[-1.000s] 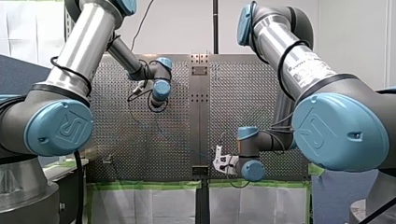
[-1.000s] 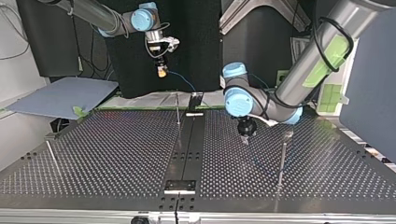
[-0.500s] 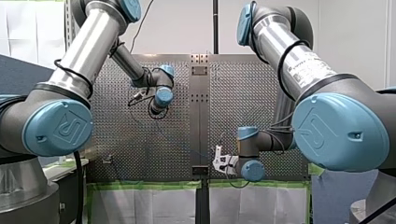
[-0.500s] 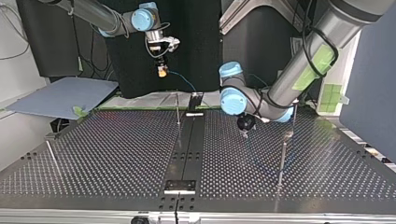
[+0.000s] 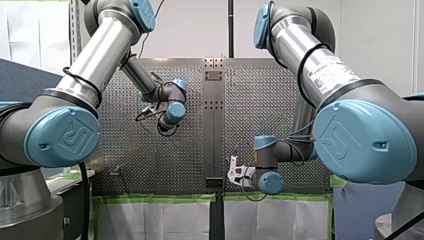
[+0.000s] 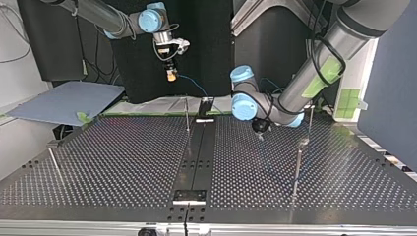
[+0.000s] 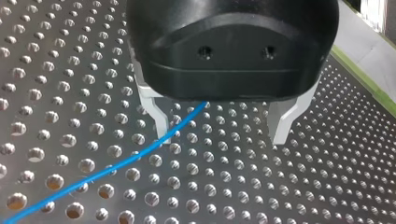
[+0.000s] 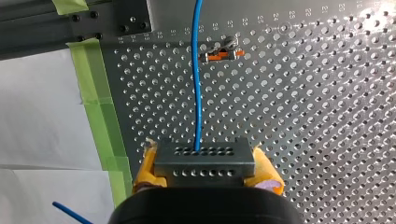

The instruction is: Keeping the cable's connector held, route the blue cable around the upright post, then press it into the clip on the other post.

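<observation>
In the right wrist view my right gripper (image 8: pixel 204 179), with yellow pads, is shut on the grey connector block (image 8: pixel 204 163). The blue cable (image 8: pixel 197 84) runs straight ahead from it, over the perforated table. In the top view this gripper (image 6: pixel 170 74) hangs high above the table's far edge. My left gripper (image 7: pixel 222 135) hovers low over the table with its metal fingers (image 7: pixel 158 116) apart. The blue cable (image 7: pixel 116 163) passes between them, close beside one finger and not clamped. In the top view my left gripper (image 6: pixel 260 132) sits at right of centre, beyond a thin upright post (image 6: pixel 297 167).
More thin posts stand on the table: one by the centre rail (image 6: pixel 187 115), one at the top view's left (image 6: pixel 54 164), one at its far right (image 6: pixel 311 119). A small clip with an orange part (image 8: pixel 222 52) lies ahead of the connector. Green tape (image 8: pixel 100 98) marks the table edge.
My left gripper has drawn back towards the far side of the table in the top view, coming down. My right arm has held still with the connector.
</observation>
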{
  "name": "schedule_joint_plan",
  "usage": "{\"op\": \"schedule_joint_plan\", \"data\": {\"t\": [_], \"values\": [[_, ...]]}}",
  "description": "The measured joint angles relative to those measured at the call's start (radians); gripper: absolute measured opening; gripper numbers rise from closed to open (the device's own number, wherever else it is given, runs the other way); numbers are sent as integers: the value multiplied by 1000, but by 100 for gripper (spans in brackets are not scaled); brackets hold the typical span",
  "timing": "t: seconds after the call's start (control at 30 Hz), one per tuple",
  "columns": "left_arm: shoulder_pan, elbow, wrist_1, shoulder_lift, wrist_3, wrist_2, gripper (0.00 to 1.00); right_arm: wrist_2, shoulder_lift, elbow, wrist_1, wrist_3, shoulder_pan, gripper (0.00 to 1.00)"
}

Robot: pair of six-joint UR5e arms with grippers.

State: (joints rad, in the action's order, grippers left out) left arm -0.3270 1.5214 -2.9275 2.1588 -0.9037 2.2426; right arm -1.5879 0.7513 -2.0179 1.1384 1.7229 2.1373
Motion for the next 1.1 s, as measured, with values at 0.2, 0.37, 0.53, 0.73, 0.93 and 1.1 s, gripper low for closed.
{"op": "schedule_joint_plan", "data": {"t": [0.2, 0.37, 0.53, 0.73, 0.93, 1.1], "values": [[-3, 0, -5, 36, -15, -2, 100, 0, 0, 0, -3, -1, 0, 0], [-10, 0, -4, 77, -45, -29, 100, 1, 0, 0, -2, -1, 0, 0], [-10, 0, -3, 87, -82, -65, 100, 7, 0, 0, 1, -2, 0, 0], [-12, 0, -10, 114, -137, -120, 100, 13, 0, 0, 4, -2, 0, 0], [-16, 0, -9, 125, -198, -174, 100, 14, 0, 0, 9, -5, 0, 0], [-17, 0, -7, 126, -251, -219, 100, 17, 0, 0, 12, -9, 2, 0]]}}
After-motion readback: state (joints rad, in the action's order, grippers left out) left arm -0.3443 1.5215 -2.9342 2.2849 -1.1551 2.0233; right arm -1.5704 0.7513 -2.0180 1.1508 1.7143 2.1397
